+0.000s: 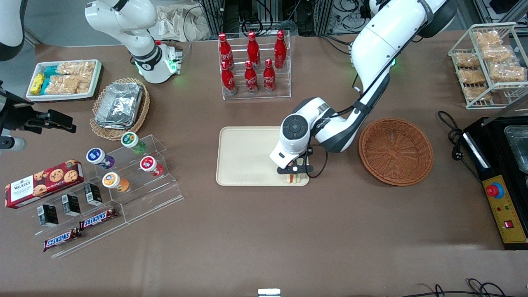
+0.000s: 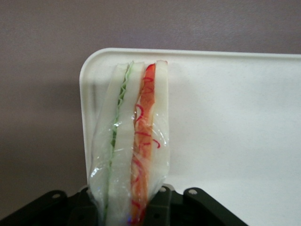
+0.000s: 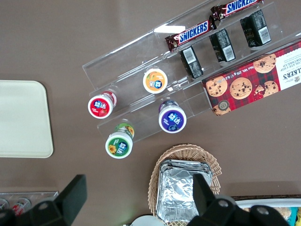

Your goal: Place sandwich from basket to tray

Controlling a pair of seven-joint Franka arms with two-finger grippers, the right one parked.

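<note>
While the gripper (image 1: 294, 170) hovered low over the tray (image 1: 243, 159), its fingers (image 2: 160, 207) pinched the sandwich (image 1: 293, 177) at the tray's 5 o'clock corner; basket (image 1: 396, 150) at 3 o'clock.

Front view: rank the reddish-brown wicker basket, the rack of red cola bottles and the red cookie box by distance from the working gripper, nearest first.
The gripper holds the sandwich over the cream tray.
1. Round reddish-brown wicker basket, beside the tray.
2. Rack of red cola bottles, farther from the camera.
3. Red cookie box, toward the parked arm's end.
</note>
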